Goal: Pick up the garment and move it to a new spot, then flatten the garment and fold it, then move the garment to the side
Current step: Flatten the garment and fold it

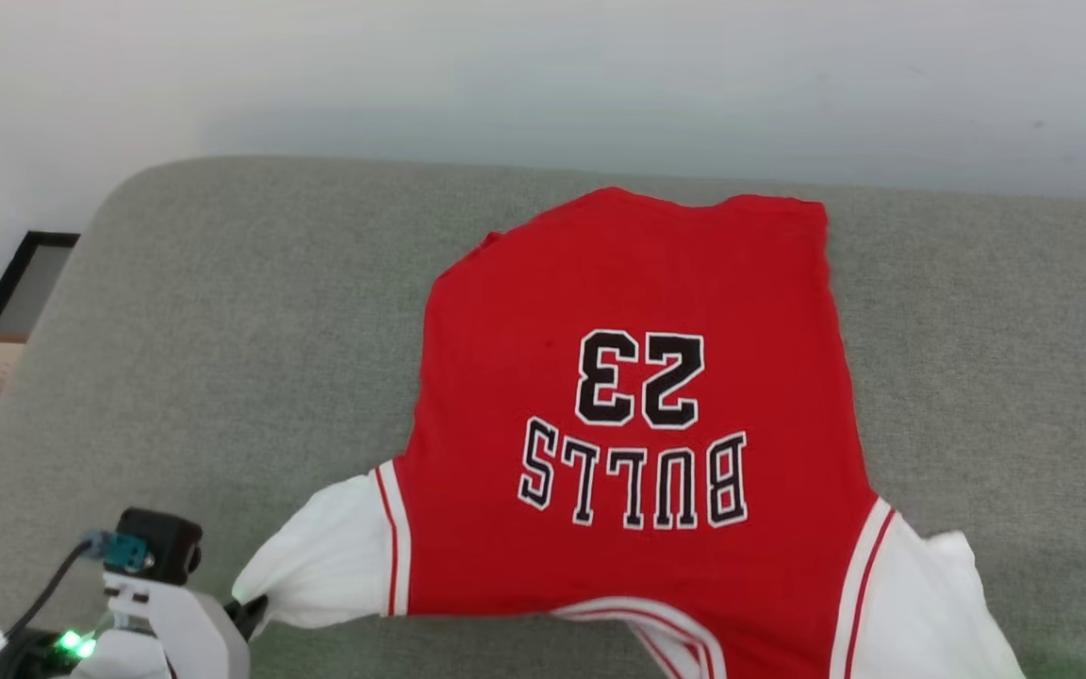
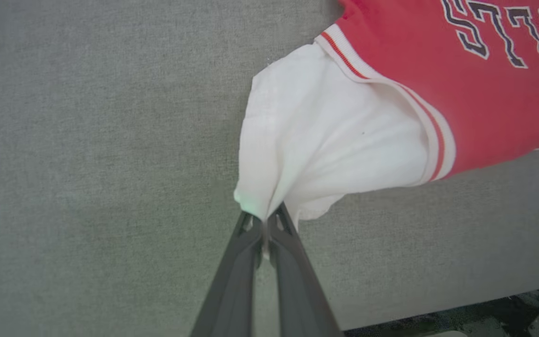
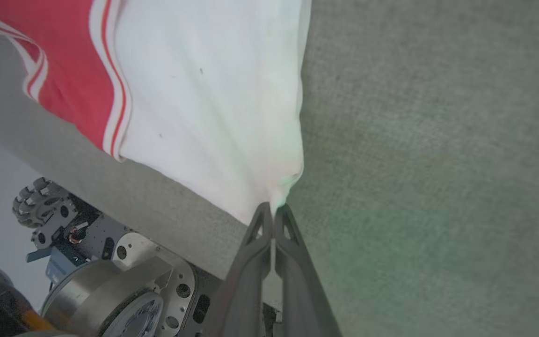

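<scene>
While left fingers [image 2: 236, 274] and right fingers [image 3: 251, 264] pinch its sleeves [image 2: 325, 140], the garment [image 1: 637, 283] lies on grey upholstery [image 1: 222, 311] by a white wall [image 1: 505, 75].

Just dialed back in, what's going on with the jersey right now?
The red number 23 jersey lies spread on the grey upholstered surface, lettering up, neckline toward the robot. The left gripper has its jaws shut on the tip of one white sleeve, and the right gripper pinches the other white sleeve the same way. It looks like the flattening stage; no fold is made yet.
</scene>
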{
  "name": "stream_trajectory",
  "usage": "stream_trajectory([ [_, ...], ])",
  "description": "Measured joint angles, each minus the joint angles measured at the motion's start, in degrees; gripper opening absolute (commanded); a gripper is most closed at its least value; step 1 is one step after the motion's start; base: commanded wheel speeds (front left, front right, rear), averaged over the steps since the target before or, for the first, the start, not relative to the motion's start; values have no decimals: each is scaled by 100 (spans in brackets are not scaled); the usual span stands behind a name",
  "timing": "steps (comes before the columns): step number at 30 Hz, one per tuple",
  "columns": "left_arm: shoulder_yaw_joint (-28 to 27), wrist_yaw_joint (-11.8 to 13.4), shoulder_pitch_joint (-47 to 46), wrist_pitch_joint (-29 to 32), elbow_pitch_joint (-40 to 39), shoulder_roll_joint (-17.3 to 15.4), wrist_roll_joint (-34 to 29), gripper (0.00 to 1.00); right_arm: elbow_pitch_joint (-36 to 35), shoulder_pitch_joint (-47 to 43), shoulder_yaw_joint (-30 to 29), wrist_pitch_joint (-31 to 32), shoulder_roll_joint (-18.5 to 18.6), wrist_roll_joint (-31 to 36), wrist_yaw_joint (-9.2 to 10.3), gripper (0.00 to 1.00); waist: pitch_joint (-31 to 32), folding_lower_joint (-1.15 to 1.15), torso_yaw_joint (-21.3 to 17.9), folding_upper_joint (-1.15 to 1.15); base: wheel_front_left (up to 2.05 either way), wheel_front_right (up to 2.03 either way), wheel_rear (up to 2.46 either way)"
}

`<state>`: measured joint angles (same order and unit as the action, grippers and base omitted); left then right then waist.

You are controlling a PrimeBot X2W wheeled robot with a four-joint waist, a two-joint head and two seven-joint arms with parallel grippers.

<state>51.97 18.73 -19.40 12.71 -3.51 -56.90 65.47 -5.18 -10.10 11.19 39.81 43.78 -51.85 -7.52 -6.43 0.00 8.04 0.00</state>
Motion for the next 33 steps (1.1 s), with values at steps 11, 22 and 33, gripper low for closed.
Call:
stream_trajectory([
  [11, 79, 149, 187, -121, 11, 97, -10, 0, -479, -547, -786, 493, -938, 1085, 0, 0, -164, 0, -11, 0, 0, 0, 0],
  [22, 157, 94, 40, -148, 160, 388, -157, 0, -87, -196, -605, 521, -1358, 1790, -1, 100, -221, 0, 9, 0, 0, 0, 0],
  [33, 274, 37, -188, -215, 146, 592, -455, 0, -1229, 47, -1457, 1376, -1251, 1711, 1, 100, -389, 0, 144, 0, 0, 0, 0],
])
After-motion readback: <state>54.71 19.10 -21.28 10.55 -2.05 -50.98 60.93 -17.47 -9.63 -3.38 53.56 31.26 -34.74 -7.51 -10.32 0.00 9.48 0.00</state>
